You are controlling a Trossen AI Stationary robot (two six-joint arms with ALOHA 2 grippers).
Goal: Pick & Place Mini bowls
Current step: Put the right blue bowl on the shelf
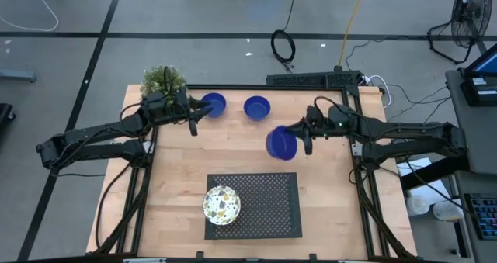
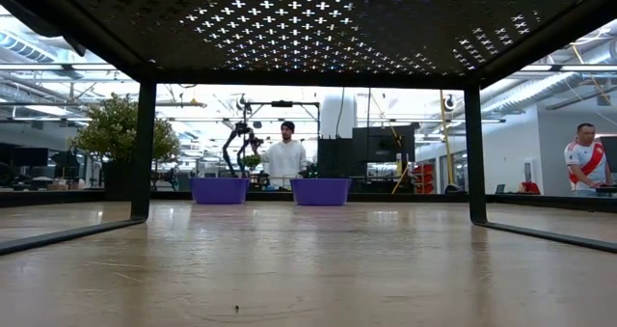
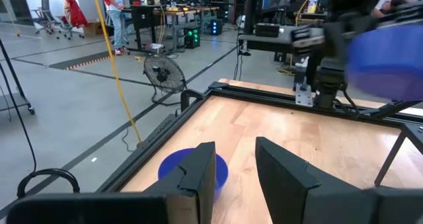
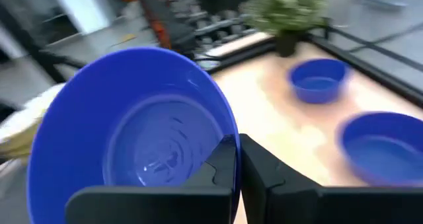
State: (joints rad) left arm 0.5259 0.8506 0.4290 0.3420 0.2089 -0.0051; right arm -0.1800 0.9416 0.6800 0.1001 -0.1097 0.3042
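Two blue mini bowls stand on the table near its far edge, one [image 1: 212,104] [image 2: 220,190] and another [image 1: 256,106] [image 2: 320,191]. My left gripper [image 1: 194,117] [image 3: 234,174] is open, held high above the table, and touches nothing. My right gripper [image 1: 299,137] [image 4: 238,164] is shut on a third blue bowl [image 1: 281,143] [image 4: 132,131], held above the table's middle. A white speckled bowl [image 1: 221,205] rests on the black perforated rack [image 1: 268,216]. My right gripper pinches the blue bowl's rim [image 4: 228,141], one finger inside the bowl and one outside. The fingers come level from the table's right. The bowl is lifted clear and tipped on its side, its hollow facing back toward the wrist.
A potted plant [image 1: 163,81] stands at the far left corner, close behind my left gripper. The rack stands on legs [image 2: 143,149] over the near middle of the table. Bare wood lies between the rack and the far bowls. People [image 2: 286,158] show in the room beyond.
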